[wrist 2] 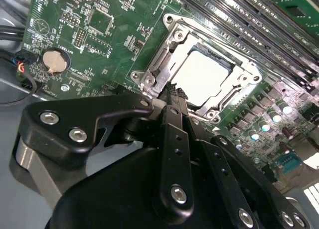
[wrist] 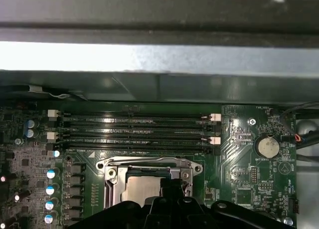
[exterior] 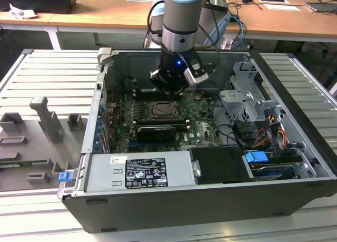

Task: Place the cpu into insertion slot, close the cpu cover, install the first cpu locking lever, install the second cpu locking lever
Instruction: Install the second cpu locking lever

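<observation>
The cpu (wrist 2: 204, 77) lies flat in the insertion slot (exterior: 160, 111), its pale metal top showing through the square opening of the cpu cover (wrist 2: 164, 57). The silver cover frame is down over the chip, also seen in the first wrist view as the cpu cover (wrist: 149, 164) around the cpu (wrist: 142, 186). My gripper (wrist 2: 174, 92) hangs over the socket with its black fingers brought together, the tip right at the socket's rim. In the exterior view the gripper (exterior: 169, 86) sits just above the far edge of the socket. I cannot make out how the locking levers stand.
Long black memory slots (wrist: 134, 131) run beside the socket. A coin battery (wrist 2: 55, 61) and a row of capacitors (wrist: 50, 189) sit close by. The power supply (exterior: 139, 171), drive cage (exterior: 245, 99) and case wall (wrist: 159, 59) hem the board in. A grey fixture tray (exterior: 37, 142) lies outside the case.
</observation>
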Tool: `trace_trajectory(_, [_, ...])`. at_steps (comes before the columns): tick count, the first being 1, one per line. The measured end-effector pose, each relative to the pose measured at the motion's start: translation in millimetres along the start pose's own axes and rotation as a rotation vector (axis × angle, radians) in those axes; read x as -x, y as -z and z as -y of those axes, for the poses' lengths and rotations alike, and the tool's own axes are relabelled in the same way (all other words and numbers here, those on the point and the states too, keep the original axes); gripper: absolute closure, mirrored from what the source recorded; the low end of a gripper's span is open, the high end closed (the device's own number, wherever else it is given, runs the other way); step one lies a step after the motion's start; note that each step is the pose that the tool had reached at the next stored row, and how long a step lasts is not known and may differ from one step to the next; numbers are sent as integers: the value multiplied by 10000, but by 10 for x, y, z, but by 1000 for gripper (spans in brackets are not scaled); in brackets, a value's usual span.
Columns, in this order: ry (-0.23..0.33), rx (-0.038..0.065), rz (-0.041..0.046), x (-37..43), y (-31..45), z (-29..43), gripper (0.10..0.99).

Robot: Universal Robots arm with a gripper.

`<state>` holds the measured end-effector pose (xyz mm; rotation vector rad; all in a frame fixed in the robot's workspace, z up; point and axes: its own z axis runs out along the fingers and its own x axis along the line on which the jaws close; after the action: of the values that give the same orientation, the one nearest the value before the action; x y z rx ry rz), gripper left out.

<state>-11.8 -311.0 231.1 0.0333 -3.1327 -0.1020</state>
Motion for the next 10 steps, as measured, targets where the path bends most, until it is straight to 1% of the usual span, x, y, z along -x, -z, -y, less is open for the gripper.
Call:
trace_trajectory(2, [3,2,0,1,14,5,980])
trace_trajectory(10, [1,0,0,-1,18,69,980])
